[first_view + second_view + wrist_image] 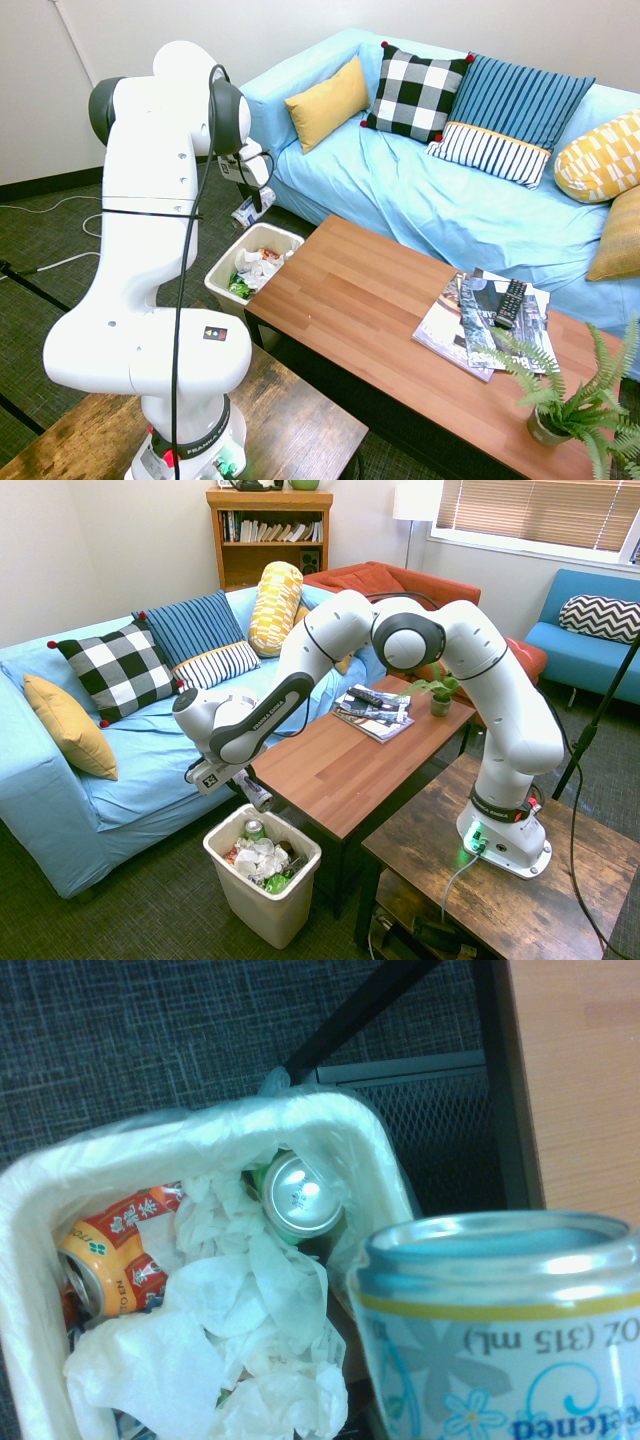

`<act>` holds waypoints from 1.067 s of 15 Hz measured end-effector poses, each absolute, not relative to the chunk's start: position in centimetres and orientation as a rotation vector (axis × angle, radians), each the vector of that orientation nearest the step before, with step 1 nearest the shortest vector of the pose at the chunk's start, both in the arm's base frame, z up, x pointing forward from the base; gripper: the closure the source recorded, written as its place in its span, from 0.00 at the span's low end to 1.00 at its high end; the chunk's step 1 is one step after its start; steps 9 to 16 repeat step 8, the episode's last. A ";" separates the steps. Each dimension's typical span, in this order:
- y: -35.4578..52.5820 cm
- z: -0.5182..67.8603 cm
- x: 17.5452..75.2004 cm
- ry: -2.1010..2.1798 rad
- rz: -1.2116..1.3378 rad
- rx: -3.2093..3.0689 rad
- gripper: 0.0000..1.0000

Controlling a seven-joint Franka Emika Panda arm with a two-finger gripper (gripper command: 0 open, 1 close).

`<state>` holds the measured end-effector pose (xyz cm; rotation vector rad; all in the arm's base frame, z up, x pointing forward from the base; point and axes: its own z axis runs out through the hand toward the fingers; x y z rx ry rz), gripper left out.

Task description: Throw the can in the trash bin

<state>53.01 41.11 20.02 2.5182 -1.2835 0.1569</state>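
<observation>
— So where is the small silver-white drink can with blue markings (251, 208)?
— Clamped between the jaws of the white arm's gripper (256, 200), tilted, its metal end pointing toward seven o'clock in the first exterior view.
— And the low white plastic trash bin (222, 270)?
— Directly beneath, at six o'clock from the can, beside the wooden worktop (370, 300). Crumpled white paper (250, 1310) and a green can (297, 1198) lie inside.

Can (505, 1330) cut off by wrist view's edge; print partly unreadable.
</observation>
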 end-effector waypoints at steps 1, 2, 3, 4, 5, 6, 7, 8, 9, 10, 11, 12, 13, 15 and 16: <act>41.0 20.0 53.1 -1.286 0.155 2.509 0.00; 40.8 20.1 53.3 -1.290 0.155 2.501 0.00; 40.6 20.2 53.5 -1.295 0.157 2.497 0.00; 40.6 20.5 53.7 -1.300 0.159 2.496 0.00; 40.7 20.7 53.8 -1.305 0.159 2.496 0.00; 40.8 20.9 53.9 -1.310 0.158 2.498 0.00; 41.0 21.1 53.9 -1.314 0.158 2.500 0.00; 41.2 21.3 53.8 -1.317 0.154 2.503 0.00; 41.2 21.3 53.8 -1.317 0.154 2.503 0.00; 41.2 21.3 53.8 -1.317 0.154 2.503 0.00; 41.2 21.3 53.8 -1.317 0.154 2.503 0.00; 41.2 21.3 53.8 -1.317 0.154 2.503 0.00; 41.2 21.3 53.8 -1.317 0.154 2.503 0.00; 41.2 21.3 53.8 -1.317 0.154 2.503 0.00; 41.2 21.3 53.8 -1.317 0.154 2.503 0.00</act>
